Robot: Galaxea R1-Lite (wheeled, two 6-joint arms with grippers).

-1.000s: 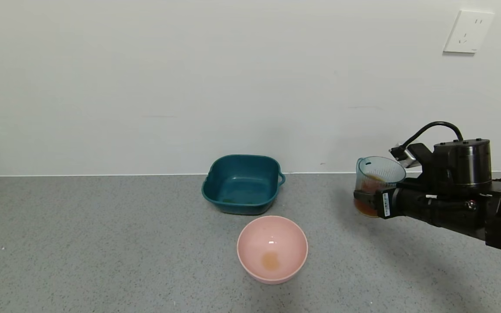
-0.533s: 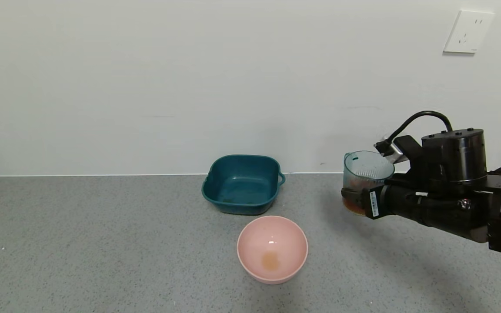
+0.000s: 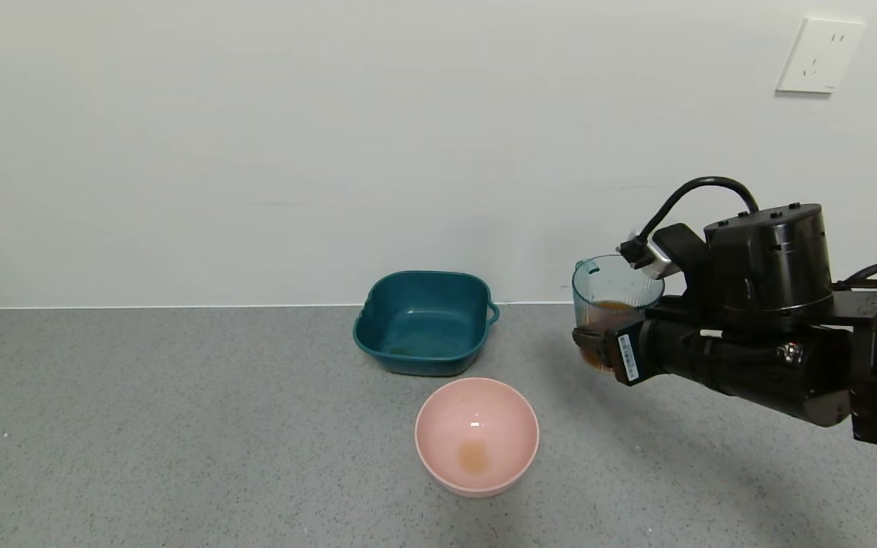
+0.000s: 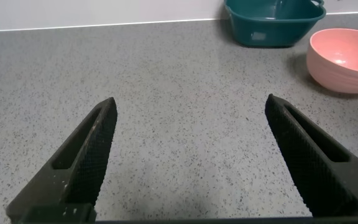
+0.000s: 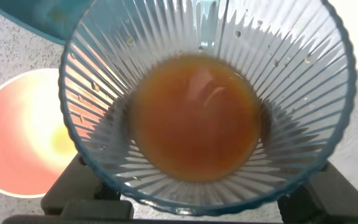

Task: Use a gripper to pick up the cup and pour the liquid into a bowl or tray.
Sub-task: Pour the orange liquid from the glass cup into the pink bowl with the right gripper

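On the grey worktop (image 3: 180, 426) our right pincer (image 3: 598, 352) grasps the cup (image 3: 615, 301) upright in the air toward the right edge, brown liquid (image 5: 194, 115) inside; the pink bowl (image 3: 476, 438) sits mid-worktop near the front edge, and our left pincer (image 4: 191, 165) hangs released

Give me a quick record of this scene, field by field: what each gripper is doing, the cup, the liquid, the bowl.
right gripper: shut on the cup, held above the counter, to the right of the bowl
cup: upright, off the surface
liquid: brown, filling the cup's lower part
pink bowl: on counter, small brownish puddle inside
teal tub: behind the bowl
left gripper: open, holds nothing
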